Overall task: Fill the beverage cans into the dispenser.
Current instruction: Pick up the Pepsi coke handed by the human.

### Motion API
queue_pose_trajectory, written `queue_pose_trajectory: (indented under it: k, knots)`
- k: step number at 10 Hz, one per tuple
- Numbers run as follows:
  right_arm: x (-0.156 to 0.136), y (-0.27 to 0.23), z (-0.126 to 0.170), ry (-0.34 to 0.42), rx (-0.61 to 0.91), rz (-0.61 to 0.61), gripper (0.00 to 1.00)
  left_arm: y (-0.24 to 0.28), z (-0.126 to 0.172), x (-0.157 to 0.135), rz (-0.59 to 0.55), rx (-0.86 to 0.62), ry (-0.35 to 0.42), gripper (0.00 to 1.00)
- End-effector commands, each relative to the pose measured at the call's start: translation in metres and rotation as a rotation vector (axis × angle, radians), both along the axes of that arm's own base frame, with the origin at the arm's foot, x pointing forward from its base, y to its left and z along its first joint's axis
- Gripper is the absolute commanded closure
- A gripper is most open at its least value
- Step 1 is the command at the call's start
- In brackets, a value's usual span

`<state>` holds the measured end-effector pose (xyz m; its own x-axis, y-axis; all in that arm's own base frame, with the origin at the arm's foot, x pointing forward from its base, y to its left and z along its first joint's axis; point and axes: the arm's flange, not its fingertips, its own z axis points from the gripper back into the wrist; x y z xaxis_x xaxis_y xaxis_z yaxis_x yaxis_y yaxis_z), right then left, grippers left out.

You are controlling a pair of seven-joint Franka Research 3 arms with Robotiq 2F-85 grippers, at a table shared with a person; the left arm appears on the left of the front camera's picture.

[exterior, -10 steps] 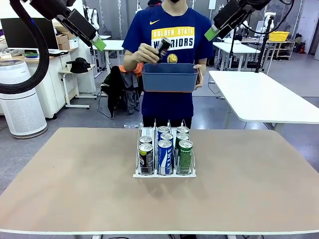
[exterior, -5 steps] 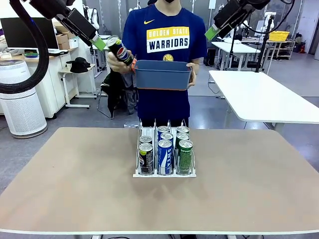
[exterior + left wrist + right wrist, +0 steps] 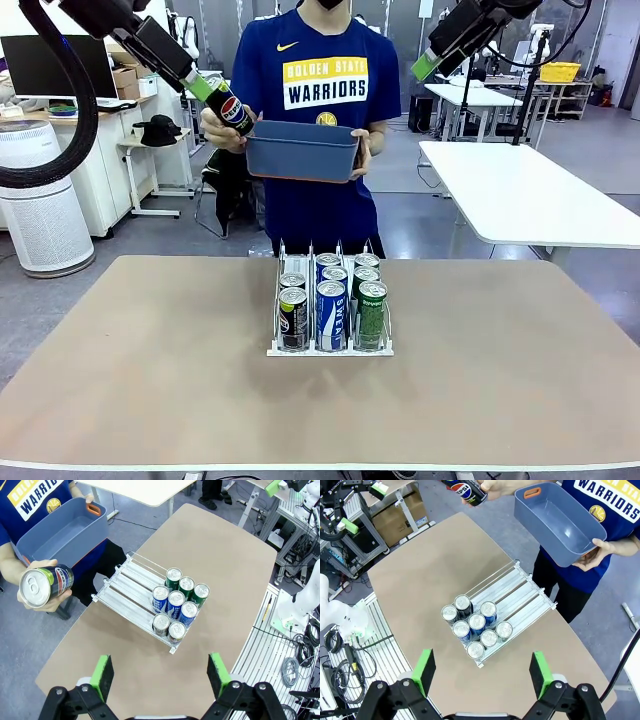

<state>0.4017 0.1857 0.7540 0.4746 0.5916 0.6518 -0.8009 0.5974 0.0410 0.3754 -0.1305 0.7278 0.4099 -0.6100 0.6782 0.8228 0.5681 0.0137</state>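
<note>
Since the person's hand (image 3: 213, 128) tilts a black Pepsi can (image 3: 231, 108) toward my left gripper (image 3: 161, 674), which is spread and empty, I read it as a handover. The blue-grey tub (image 3: 300, 152) is held aside. My right gripper (image 3: 482, 672) is spread too, up high. The dispenser (image 3: 330, 350) sits midway along the counter (image 3: 130, 380), its back end at the far edge. Its left lane holds two black cans (image 3: 293, 318), with room behind.

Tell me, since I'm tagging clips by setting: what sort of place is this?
Probably a robotics lab or workshop: long white work tables, a black computer monitor, and loose cables beside a slotted aluminium frame.
</note>
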Motion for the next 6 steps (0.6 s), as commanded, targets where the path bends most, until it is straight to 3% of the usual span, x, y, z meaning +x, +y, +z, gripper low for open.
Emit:
queue_pose_trajectory:
  k: [1, 6]
  knots:
    - [0.0005, -0.0001, 0.0000, 0.005, 0.012, 0.001, 0.00, 0.0009, -0.0032, -0.0032, 0.003, -0.015, 0.015, 0.00]
    - [0.0005, -0.0001, 0.0000, 0.005, 0.012, 0.001, 0.00, 0.0009, -0.0032, -0.0032, 0.003, -0.015, 0.015, 0.00]
